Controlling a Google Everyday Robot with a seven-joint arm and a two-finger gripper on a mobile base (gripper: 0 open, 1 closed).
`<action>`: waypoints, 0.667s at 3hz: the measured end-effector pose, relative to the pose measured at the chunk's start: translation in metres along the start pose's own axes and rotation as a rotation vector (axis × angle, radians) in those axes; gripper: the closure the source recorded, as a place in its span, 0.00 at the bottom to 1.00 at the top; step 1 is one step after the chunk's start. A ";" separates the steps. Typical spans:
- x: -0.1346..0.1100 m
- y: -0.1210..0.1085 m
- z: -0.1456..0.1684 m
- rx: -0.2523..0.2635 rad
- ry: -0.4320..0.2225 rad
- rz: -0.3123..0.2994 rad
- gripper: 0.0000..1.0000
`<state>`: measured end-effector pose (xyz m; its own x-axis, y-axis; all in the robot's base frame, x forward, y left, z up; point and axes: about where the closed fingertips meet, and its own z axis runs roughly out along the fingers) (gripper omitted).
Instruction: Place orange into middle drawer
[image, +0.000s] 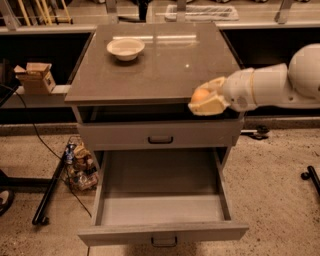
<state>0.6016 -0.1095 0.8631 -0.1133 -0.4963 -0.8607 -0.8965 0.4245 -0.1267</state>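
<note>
The orange (200, 94) is small and round and sits between the cream fingers of my gripper (206, 99). The gripper is shut on it and holds it at the front right edge of the cabinet top (165, 65), above the right side of the open drawer. My white arm reaches in from the right. The middle drawer (162, 232) is pulled fully out below, a wide shallow grey box with a small dark handle, and nothing lies inside it. The drawer front one level higher (160, 135) is closed.
A cream bowl (125, 48) stands at the back left of the cabinet top. A cardboard box (35, 76) sits on a ledge at the left. Cables, a black stand leg (47, 195) and a bundle of clutter (80, 165) lie on the floor left of the cabinet.
</note>
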 end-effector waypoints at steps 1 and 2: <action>0.053 0.048 -0.002 -0.027 0.003 0.043 1.00; 0.053 0.049 -0.002 -0.028 0.004 0.042 1.00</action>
<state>0.5510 -0.1167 0.8125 -0.1530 -0.4812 -0.8631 -0.9023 0.4242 -0.0765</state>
